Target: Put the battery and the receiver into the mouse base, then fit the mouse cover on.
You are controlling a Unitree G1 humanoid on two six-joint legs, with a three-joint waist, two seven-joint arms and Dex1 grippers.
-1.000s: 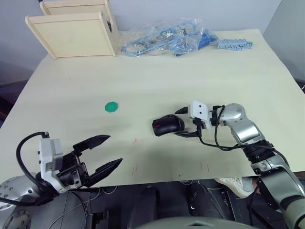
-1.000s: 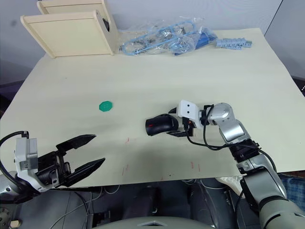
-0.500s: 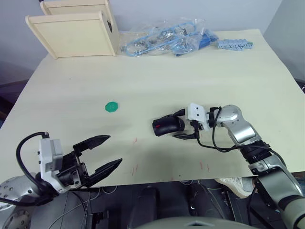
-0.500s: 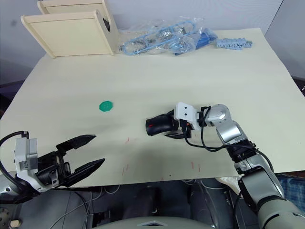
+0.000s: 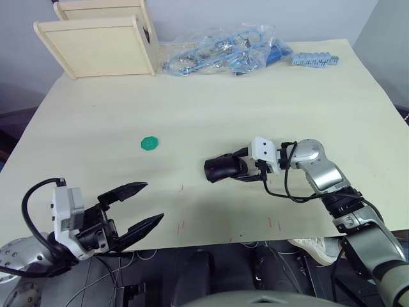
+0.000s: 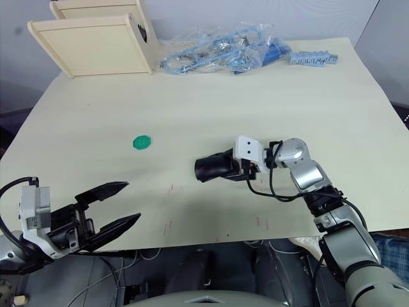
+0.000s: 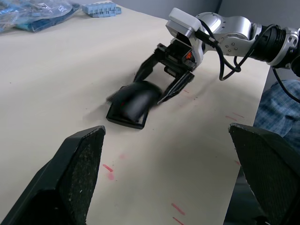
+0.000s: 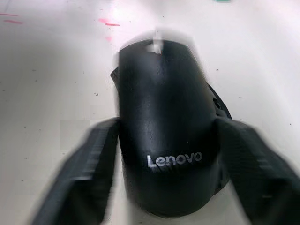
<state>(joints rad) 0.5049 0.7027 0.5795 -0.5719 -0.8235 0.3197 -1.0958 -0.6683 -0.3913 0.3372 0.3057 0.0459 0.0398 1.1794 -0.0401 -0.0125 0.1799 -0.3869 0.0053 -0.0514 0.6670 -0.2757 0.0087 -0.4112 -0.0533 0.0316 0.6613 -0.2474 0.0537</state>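
Observation:
The black mouse base (image 5: 220, 169), with a red spot at its front, lies at the table's middle. The glossy mouse cover (image 8: 164, 126), marked Lenovo, sits on top of it. My right gripper (image 5: 243, 166) reaches in from the right and is shut on the mouse's rear, one finger (image 8: 89, 173) along each side. In the left wrist view the mouse (image 7: 133, 104) looks tipped and blurred between those fingers. My left gripper (image 5: 144, 204) hangs open at the front left edge of the table, far from the mouse. The battery and the receiver are hidden.
A green disc (image 5: 149, 142) lies left of the mouse. At the back stand a wooden stand (image 5: 96, 41), clear bags of blue parts (image 5: 223, 54) and a blue-grey strip (image 5: 315, 60). Small red marks dot the table's front.
My right gripper's fingers have closed in on the mouse's rear, and the mouse is still in the same place. The left arm has not moved.

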